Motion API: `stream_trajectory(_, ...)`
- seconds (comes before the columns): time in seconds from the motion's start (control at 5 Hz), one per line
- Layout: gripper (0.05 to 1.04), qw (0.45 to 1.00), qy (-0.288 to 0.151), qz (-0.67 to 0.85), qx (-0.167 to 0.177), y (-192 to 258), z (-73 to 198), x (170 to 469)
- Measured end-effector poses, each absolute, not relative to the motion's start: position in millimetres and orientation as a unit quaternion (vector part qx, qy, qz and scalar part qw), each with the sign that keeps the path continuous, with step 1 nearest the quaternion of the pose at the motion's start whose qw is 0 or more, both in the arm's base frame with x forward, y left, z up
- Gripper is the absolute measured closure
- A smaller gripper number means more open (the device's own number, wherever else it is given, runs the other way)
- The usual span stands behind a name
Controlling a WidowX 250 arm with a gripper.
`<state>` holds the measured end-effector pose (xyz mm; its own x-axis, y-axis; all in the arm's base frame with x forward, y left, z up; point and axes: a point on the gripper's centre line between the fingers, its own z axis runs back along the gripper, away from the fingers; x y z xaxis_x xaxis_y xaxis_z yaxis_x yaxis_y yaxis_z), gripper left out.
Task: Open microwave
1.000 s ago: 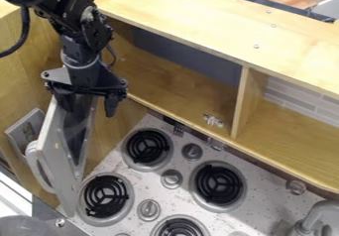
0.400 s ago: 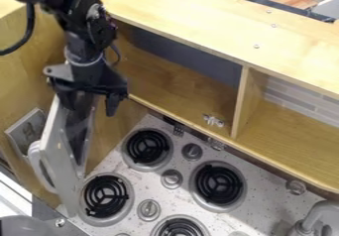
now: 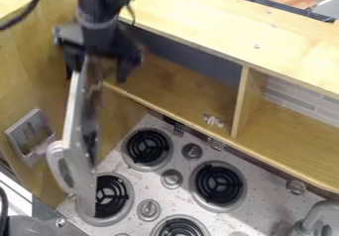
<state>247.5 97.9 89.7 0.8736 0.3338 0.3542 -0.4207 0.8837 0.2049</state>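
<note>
Wooden shelving (image 3: 198,7) runs above a speckled stovetop (image 3: 198,153) with black coil burners, and here's the gripper (image 3: 98,74) at the upper left, fingers spread wide! The upper end of the microwave door (image 3: 83,146) sits between them. The door stands swung out, its pale curved handle (image 3: 61,168) facing the wooden side wall (image 3: 33,76).
</note>
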Motion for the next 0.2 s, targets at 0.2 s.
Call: stream_trajectory(0.2,0.083,0.956,-0.166,0.184,0.155,91.3,107.4,244.8)
